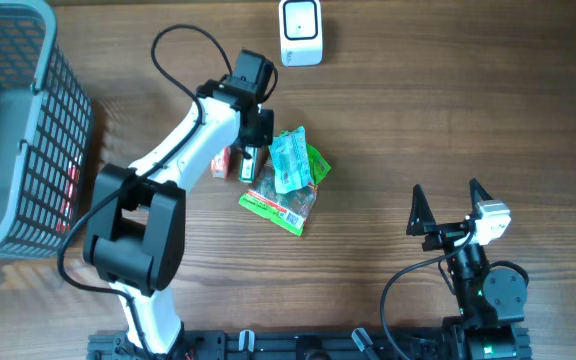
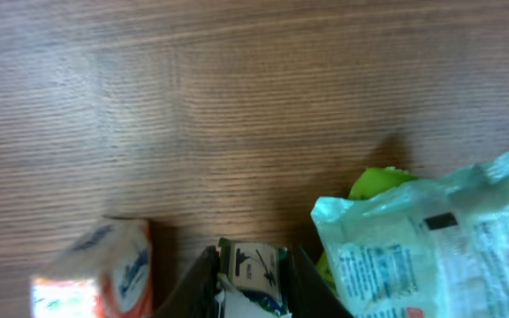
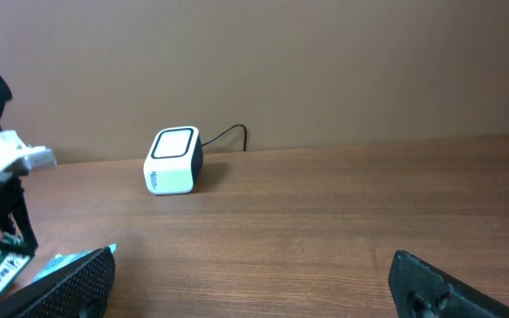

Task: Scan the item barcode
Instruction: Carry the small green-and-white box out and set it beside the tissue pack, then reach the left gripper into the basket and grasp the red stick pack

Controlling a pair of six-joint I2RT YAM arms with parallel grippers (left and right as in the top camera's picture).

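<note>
My left gripper (image 1: 251, 160) is at the left edge of a heap of groceries and is shut on a small green and beige packet (image 2: 254, 265), which sits upright between the dark fingers (image 2: 193, 287). In the overhead view the packet (image 1: 250, 168) shows as a dark green sliver under the wrist. The white barcode scanner (image 1: 301, 32) stands at the table's far edge and also appears in the right wrist view as a white scanner (image 3: 173, 161) with a cable. My right gripper (image 1: 448, 205) rests at the near right, open wide and holding nothing.
A teal pouch (image 1: 290, 160) lies on a bright green bag (image 1: 317, 165) and a flat green and red packet (image 1: 280, 207). An orange and white box (image 1: 221, 163) sits just left of the gripper. A grey mesh basket (image 1: 28, 150) fills the left side.
</note>
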